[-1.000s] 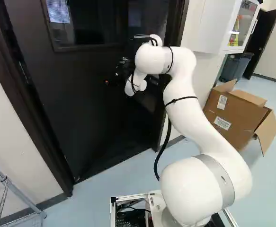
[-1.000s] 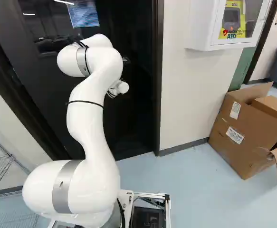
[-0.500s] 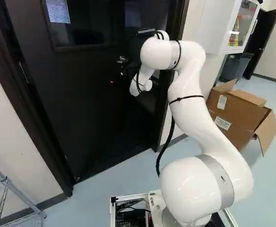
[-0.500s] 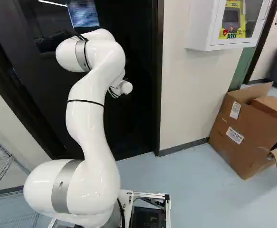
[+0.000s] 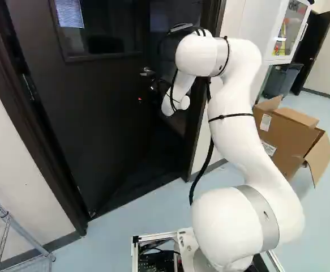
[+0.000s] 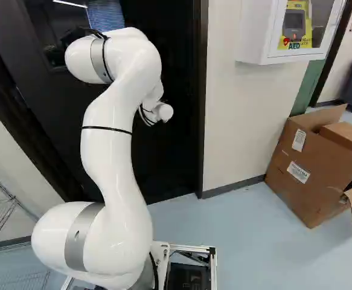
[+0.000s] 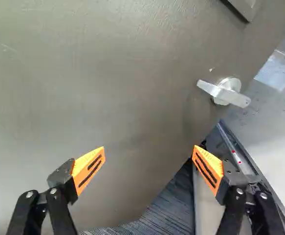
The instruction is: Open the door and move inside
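The door [image 5: 97, 130] was caught partly open, faced by a gripper [image 5: 146, 93] whose jaws were spread well apart, their orange pads [image 7: 87, 171] angled toward each other. A silver lever handle [image 7: 225, 91] was framed ahead of the fingers, near the door's free edge. The gripper was carried before the doorway by a white arm [image 5: 232, 96]. Beyond, at the right of both base views, an open-flapped cardboard box [image 6: 314, 175] was pictured on the floor [image 6: 242, 241], a white cabinet [image 6: 257, 36] mounted on the wall [image 6: 242, 115].
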{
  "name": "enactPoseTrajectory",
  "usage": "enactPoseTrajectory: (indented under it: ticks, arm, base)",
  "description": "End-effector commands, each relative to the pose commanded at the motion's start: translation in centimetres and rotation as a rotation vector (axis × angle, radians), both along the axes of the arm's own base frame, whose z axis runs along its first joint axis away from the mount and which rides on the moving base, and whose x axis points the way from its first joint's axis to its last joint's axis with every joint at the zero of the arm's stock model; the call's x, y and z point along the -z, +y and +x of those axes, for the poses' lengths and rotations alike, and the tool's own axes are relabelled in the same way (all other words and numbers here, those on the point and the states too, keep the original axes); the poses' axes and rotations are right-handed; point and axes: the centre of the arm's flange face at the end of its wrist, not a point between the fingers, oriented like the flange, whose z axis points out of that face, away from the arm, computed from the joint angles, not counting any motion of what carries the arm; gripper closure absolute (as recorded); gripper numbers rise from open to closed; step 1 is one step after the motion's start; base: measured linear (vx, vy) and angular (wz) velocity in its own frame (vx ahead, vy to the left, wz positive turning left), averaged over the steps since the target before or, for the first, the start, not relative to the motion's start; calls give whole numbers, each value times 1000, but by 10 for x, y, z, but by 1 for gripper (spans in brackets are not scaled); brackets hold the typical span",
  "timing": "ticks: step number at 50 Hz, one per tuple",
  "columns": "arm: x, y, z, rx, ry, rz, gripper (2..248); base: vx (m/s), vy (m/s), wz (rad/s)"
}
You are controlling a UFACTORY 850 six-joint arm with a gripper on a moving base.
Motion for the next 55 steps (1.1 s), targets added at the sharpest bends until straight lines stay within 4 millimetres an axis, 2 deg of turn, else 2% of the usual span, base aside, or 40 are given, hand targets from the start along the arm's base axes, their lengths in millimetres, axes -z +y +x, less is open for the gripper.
enactPoseTrajectory:
  ticks: [35,55]
  arm:
    - [-12,-40,-68,87,64,16,3]
    - [-18,-56,-108,151,94,39,3]
  base:
    - [0,0,0]
    - [0,0,0]
